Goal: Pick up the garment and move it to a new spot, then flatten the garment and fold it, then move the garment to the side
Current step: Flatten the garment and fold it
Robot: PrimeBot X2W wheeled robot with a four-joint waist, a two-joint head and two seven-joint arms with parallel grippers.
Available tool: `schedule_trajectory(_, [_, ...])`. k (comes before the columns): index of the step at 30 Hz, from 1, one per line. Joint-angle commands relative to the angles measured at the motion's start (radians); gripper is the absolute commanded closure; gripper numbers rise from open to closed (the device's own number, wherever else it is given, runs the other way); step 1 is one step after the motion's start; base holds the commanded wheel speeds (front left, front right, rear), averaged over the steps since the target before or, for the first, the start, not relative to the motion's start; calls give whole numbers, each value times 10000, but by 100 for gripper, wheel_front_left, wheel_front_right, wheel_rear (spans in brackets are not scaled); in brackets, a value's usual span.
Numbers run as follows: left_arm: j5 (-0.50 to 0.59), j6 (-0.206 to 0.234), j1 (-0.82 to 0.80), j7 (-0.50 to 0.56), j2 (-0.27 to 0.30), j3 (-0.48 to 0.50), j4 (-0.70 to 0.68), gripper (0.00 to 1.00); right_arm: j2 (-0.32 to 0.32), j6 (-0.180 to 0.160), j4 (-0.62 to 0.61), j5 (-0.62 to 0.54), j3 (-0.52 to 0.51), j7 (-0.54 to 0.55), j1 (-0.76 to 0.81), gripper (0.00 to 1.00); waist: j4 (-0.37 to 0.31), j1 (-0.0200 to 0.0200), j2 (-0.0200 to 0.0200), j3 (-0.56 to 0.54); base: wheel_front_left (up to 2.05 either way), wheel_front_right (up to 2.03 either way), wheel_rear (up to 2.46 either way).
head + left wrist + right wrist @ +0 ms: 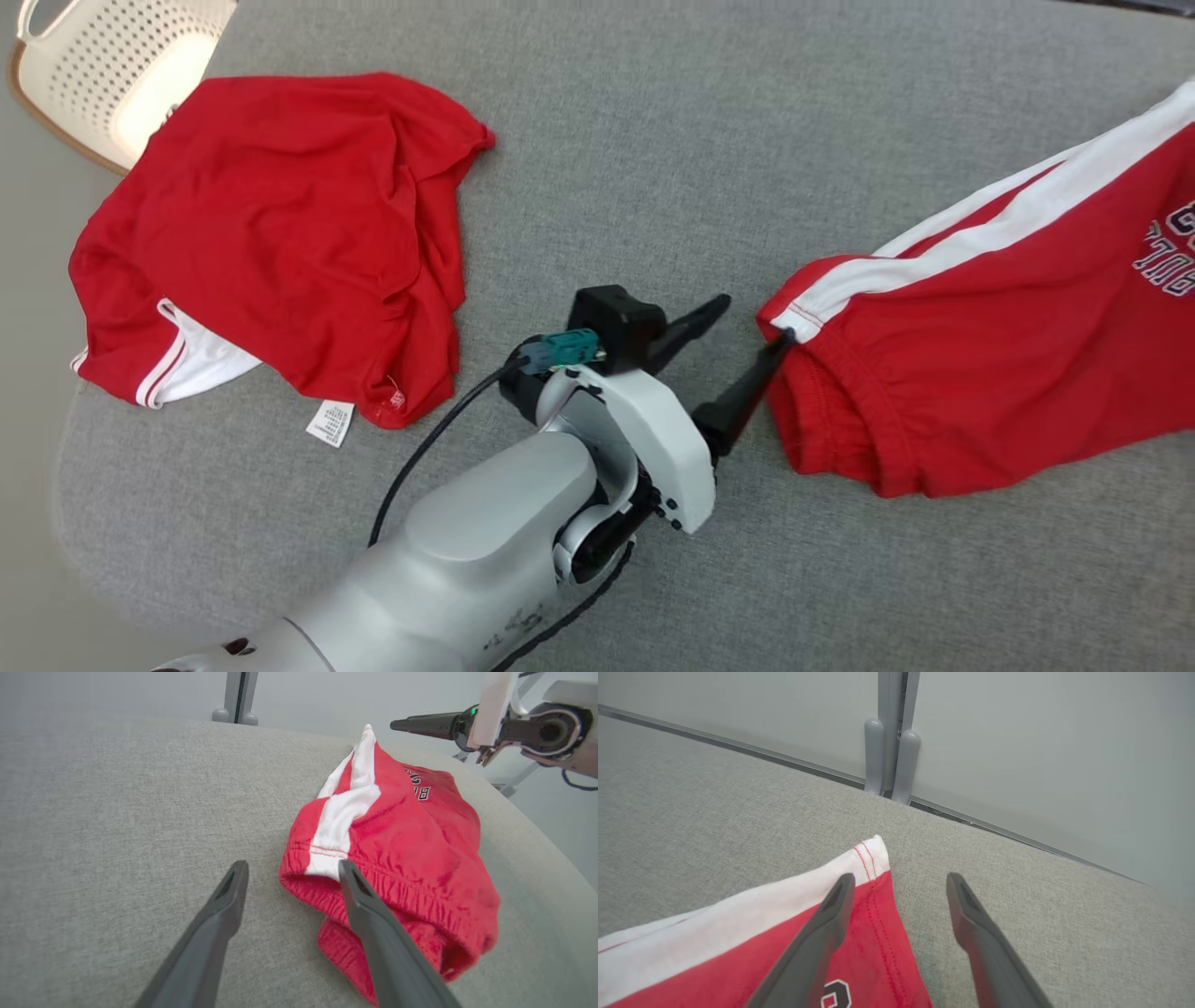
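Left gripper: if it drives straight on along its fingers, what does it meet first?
The red shorts, most likely. The left gripper stands open astride the waistband corner by the white stripe: one finger at the fabric, the other over bare grey padding. Depth is unclear.

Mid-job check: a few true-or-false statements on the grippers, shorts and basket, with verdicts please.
1. The left gripper and right gripper are both open. True.
2. The left gripper clamps the red shorts. False: its jaws stand apart, holding nothing.
3. The shorts' side stripe is blue. False: it is white.
4. A cream perforated basket stands at the grey table's far left. True.
5. The other red garment lies in the basket. False: it lies on the table beside it.
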Motion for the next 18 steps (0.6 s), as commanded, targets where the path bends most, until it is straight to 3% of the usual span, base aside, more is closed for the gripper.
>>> schedule_trajectory(1, [-76,66,62,-132,43,95,124,0,86,-17,56,62,-10,-286,198,0,-151,0,0,-254,0,0,0])
schedule_trajectory(8, [9,394,621,-677,244,1369,615,0,758,-16,-385,563,-56,-2536,1228,0,-785,0,0,-1328,0,0,0])
schedule_trajectory(14, [1402,893,1898,-665,578,4164,-506,0,1046,-16,-1398,795,270,-4282,2312,0,-1422,0,0,-2147,0,0,0])
schedule_trajectory(18, [2668,1077,2982,-671,648,5728,-1345,0,1200,-16,-1895,303,293,-5192,2903,0,-1839,0,0,-2606,0,0,0])
